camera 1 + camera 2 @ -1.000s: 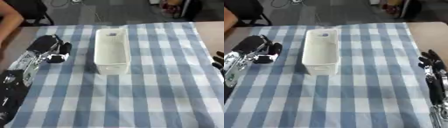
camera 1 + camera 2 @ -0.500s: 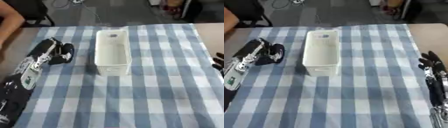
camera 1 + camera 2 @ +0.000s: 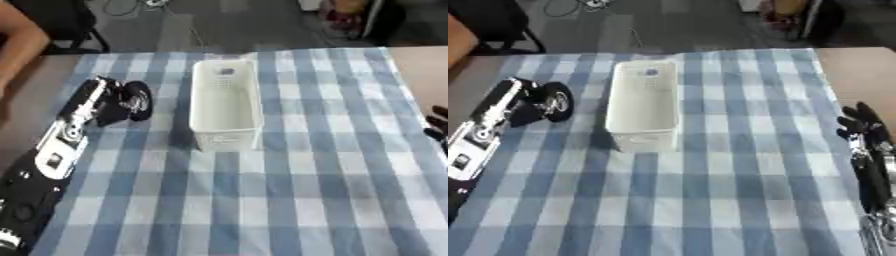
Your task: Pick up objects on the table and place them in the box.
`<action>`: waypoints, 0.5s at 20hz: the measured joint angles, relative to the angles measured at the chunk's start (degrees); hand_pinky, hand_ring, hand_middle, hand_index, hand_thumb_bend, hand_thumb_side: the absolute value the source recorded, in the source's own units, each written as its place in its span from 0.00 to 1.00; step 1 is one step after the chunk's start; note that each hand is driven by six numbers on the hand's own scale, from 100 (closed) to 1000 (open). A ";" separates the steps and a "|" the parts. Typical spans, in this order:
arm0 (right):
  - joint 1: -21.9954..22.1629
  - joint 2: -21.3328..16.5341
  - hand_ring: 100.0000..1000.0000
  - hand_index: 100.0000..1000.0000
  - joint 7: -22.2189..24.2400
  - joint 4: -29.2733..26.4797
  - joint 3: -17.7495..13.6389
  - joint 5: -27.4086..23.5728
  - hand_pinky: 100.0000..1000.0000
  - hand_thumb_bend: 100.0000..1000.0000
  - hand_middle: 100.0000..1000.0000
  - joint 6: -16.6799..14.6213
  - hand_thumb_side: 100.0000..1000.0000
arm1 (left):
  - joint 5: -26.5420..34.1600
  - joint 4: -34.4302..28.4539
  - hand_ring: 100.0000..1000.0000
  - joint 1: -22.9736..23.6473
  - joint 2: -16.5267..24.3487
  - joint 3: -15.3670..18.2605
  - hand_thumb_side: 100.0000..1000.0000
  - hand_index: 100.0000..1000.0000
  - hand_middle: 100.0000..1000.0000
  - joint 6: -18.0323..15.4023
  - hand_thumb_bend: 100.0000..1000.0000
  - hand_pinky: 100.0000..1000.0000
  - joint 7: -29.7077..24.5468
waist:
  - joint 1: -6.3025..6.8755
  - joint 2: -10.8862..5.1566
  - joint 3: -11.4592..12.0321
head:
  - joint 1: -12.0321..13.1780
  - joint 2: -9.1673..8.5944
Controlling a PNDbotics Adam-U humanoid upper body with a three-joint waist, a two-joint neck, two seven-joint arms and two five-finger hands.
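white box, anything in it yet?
Looks empty: the white box shows only its pale bare floor, though a small dark spot sits on its far end wall.

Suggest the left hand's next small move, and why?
Probably carry it right, over the white box. The left hand sits just left of the box with fingers curled around something dark, which I can't identify. The right hand rests idle at the table's right edge.

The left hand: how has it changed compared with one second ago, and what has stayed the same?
The left hand has turned at the wrist but stayed in about the same spot left of the white box, its fingers curled; whether it holds anything cannot be told. It is beside the box, not over it. The box has stayed in place, and the right hand has stayed at the right edge.
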 measured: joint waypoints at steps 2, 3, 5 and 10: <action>0.00 0.00 0.86 0.97 0.00 0.00 0.00 0.00 0.85 0.00 0.85 0.00 0.68 | 0.02 -0.14 0.19 -0.15 -0.02 -0.15 0.36 0.14 0.24 0.09 0.00 0.58 -0.09 | 0.00 0.00 0.00 | 0.00 0.00; 0.00 0.00 0.86 0.97 0.00 0.00 0.00 0.00 0.85 0.00 0.85 0.00 0.68 | 0.02 -0.32 0.19 -0.41 -0.04 -0.31 0.36 0.14 0.24 0.11 0.00 0.58 -0.12 | 0.00 0.00 0.00 | 0.00 0.00; 0.00 0.00 0.86 0.97 0.00 0.00 0.00 0.00 0.85 0.00 0.85 0.00 0.68 | 0.01 -0.83 0.19 -1.56 -0.11 -0.56 0.35 0.14 0.24 0.19 0.00 0.58 -0.26 | 0.00 0.00 0.00 | 0.00 0.00; 0.00 0.00 0.86 0.97 0.00 0.01 0.01 0.00 0.85 0.00 0.85 0.00 0.68 | 0.16 -2.95 0.19 -5.21 -0.92 -1.02 0.36 0.14 0.24 0.34 0.00 0.58 -0.64 | 0.08 -0.13 -0.04 | 0.00 -0.01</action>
